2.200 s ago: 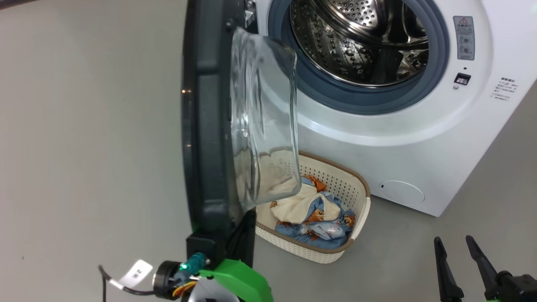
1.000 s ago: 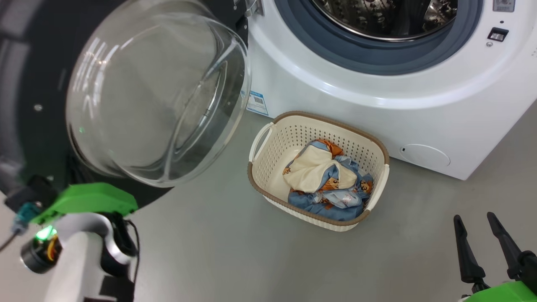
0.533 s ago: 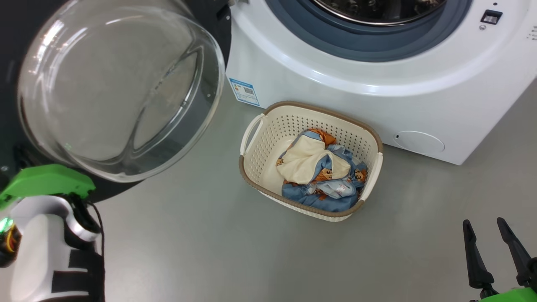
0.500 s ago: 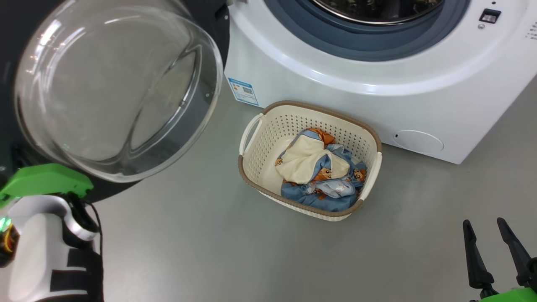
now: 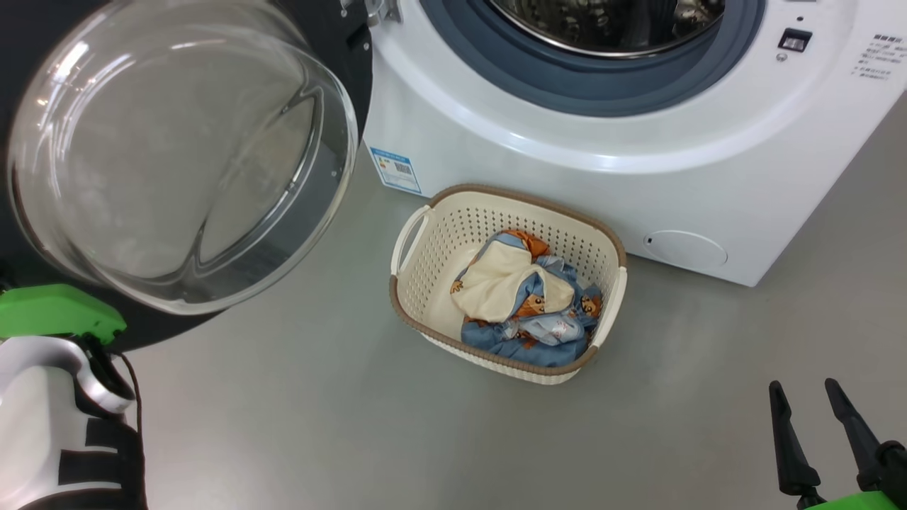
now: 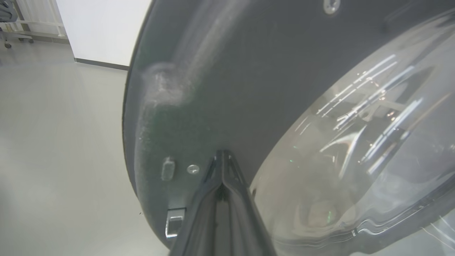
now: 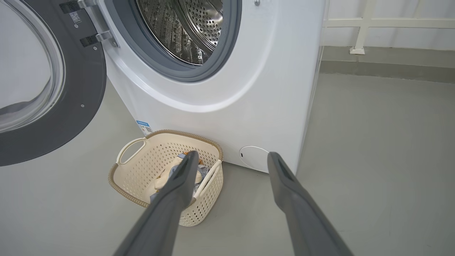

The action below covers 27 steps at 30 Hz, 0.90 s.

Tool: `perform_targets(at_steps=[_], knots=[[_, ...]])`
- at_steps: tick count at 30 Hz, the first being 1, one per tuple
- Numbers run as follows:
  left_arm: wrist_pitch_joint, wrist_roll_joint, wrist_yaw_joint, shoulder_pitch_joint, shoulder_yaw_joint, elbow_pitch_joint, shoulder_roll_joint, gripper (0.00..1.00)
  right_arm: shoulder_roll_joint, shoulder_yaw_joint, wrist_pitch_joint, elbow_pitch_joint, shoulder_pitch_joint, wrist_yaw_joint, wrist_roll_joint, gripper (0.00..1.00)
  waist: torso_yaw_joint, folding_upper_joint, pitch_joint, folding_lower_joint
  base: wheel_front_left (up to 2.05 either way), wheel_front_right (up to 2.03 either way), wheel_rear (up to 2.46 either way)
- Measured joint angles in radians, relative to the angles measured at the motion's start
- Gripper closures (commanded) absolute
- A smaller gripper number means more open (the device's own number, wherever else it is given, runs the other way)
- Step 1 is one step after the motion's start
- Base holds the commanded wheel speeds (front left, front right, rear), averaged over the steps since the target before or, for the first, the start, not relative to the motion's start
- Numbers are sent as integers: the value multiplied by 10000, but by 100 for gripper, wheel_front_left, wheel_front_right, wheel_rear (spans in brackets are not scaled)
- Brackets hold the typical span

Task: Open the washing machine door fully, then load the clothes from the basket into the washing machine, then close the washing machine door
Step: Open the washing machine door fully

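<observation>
The washing machine door (image 5: 177, 156) has swung from edge-on to wide open, toward nine o'clock, left end effector (image 6: 222, 155) following.

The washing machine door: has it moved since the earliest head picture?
Yes. Against the washing machine, the washing machine door has swung further open, leftward, and no longer covers the basket.

I can read no word or number anywhere. A small blue-edged sticker (image 5: 395, 170) sits low on the white front of the washing machine (image 5: 567, 191), at ten o'clock from the basket (image 5: 460, 234); its print is too small to make out. Rows of tiny dark print (image 5: 873, 57) stand on that front at two o'clock in my head view, unreadable. A white code sticker (image 7: 74, 17) sits on the door (image 7: 85, 89) beside the hinge.
</observation>
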Motion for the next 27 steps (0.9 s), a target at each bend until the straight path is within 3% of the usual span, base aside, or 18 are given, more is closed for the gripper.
perform_targets(at_steps=[6, 18, 20, 21, 22, 23, 27], knots=[[2, 230, -307, 8, 351, -38, -12, 100, 222, 40, 0, 138, 1, 0, 6, 0, -6, 0, -365, 0, 0, 0, 0], [0, 284, -1149, 1091, 828, -2529, -430, 100, 671, 29, 0, 190, 33, 0, 36, 0, -296, 0, -1206, 0, 0, 0, 0], [-2, 234, -1375, 1338, 719, -3085, -487, 67, 694, 17, 0, 165, 41, 0, 36, 0, -433, 0, -1275, 0, 0, 0, 0], [-2, 121, -1536, 1476, 583, -3400, -508, 24, 713, 17, 0, 144, 41, 0, 35, 0, -511, 0, -1304, 0, 0, 0, 0], [-2, 52, -1684, 1638, 449, -3722, -531, 4, 725, 23, 0, 125, 42, 0, 35, 0, -595, 0, -1327, 0, 0, 0, 0], [-2, -75, -1814, 1819, 314, -4065, -550, 0, 740, 27, 0, 104, 42, 0, 35, 0, -690, 0, -1349, 0, 0, 0, 0], [-8, -428, -2000, 2481, -355, -4792, -545, 0, 763, 52, 0, 19, 40, 0, 31, 0, -1004, 0, -1403, 0, 0, 0, 0]])
